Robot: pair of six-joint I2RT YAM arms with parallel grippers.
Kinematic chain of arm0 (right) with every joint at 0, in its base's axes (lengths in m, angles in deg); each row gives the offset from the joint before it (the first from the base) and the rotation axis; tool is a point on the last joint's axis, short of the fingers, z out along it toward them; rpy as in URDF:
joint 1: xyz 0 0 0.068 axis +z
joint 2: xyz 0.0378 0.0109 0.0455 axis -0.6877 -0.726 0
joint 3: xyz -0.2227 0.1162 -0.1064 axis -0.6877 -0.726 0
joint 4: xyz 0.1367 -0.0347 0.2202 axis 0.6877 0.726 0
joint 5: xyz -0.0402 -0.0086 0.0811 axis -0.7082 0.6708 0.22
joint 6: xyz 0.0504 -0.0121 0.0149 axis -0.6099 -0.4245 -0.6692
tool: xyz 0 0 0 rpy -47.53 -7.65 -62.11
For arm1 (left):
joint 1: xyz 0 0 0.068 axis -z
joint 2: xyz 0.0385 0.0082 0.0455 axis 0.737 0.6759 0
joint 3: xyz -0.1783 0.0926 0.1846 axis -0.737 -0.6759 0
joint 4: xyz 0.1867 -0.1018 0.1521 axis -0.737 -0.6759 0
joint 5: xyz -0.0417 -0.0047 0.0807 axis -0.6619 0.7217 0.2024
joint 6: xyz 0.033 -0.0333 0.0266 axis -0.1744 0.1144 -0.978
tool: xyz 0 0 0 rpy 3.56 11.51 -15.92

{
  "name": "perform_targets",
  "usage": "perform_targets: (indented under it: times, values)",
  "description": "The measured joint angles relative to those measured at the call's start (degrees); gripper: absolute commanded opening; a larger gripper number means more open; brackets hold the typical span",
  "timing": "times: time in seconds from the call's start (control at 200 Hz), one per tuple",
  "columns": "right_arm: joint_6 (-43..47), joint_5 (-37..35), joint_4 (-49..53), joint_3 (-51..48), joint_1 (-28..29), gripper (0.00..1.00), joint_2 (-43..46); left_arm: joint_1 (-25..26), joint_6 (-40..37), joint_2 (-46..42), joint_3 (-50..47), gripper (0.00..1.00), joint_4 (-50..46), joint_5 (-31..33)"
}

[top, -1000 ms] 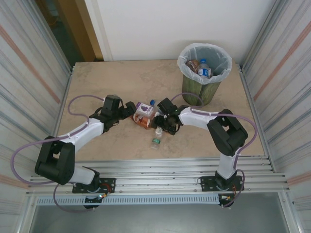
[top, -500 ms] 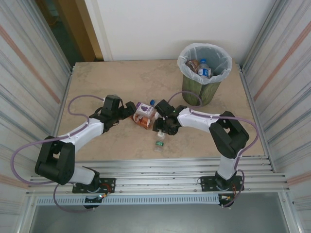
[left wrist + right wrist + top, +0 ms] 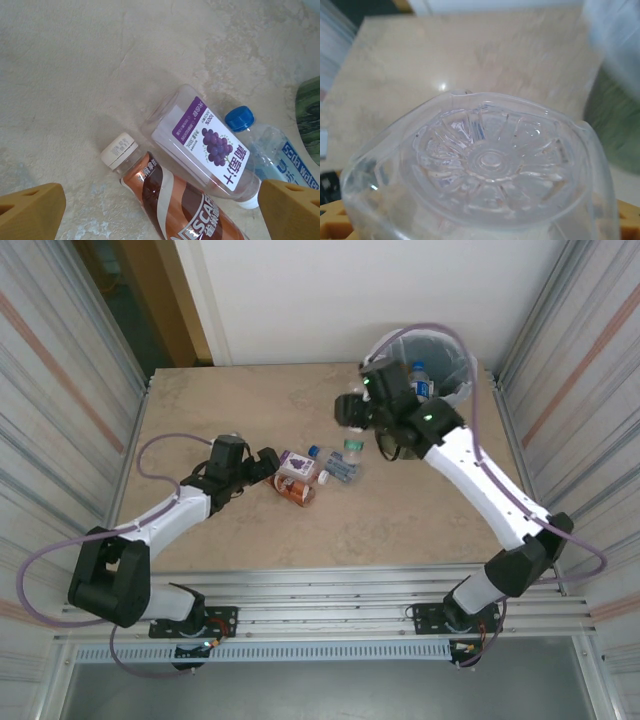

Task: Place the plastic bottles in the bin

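Plastic bottles (image 3: 298, 476) lie on beige table (image 3: 240, 405) between ribbed walls (image 3: 60, 390); right end effector (image 3: 351, 420) grasps clear bottle (image 3: 490, 165), left end effector (image 3: 268, 464) released.

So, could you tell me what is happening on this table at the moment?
The right hand holds a clear bottle in the air beside the bin, not yet over it. The open left hand hovers by bottles lying on the table: a grape-label bottle, a brown coffee bottle and a blue-capped bottle.

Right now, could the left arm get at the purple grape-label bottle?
Probably yes: its jaws stand open facing the grape-label bottle, though a brown coffee bottle lies nearer, alongside it.
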Motion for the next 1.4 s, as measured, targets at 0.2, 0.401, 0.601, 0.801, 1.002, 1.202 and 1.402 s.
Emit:
perform_targets:
  times: [0.2,0.401,0.601,0.801,1.002,1.202,1.402]
  values:
    - [8.48,-1.44,-0.09,8.87,-10.01,0.42,-0.87,0.00,-1.77,-0.57,-0.22,0.99,0.81,-0.35]
    - [13.00,-0.85,-0.44,17.64,-21.27,0.42,-6.16,0.00,-2.78,-0.57,-0.39,0.99,2.12,-0.66]
    - [15.78,1.03,-0.20,23.63,-27.67,0.42,-14.32,0.00,-2.82,-0.57,-0.44,0.99,2.95,-1.11]
    - [17.38,3.26,3.58,32.81,-31.32,0.43,-23.89,0.00,-2.99,-0.57,-0.44,0.99,3.37,-1.53]
    - [19.63,3.28,7.45,35.82,-32.06,0.46,-28.06,0.00,-3.23,-0.57,-0.44,0.99,3.39,-1.55]
    - [20.92,3.30,10.49,35.85,-32.06,0.55,-30.58,0.00,-3.26,-0.57,-0.44,0.99,3.39,-1.77]
    - [21.92,3.15,12.85,35.85,-32.06,0.82,-32.22,0.00,-3.23,-0.57,-0.44,0.99,3.37,-1.90]
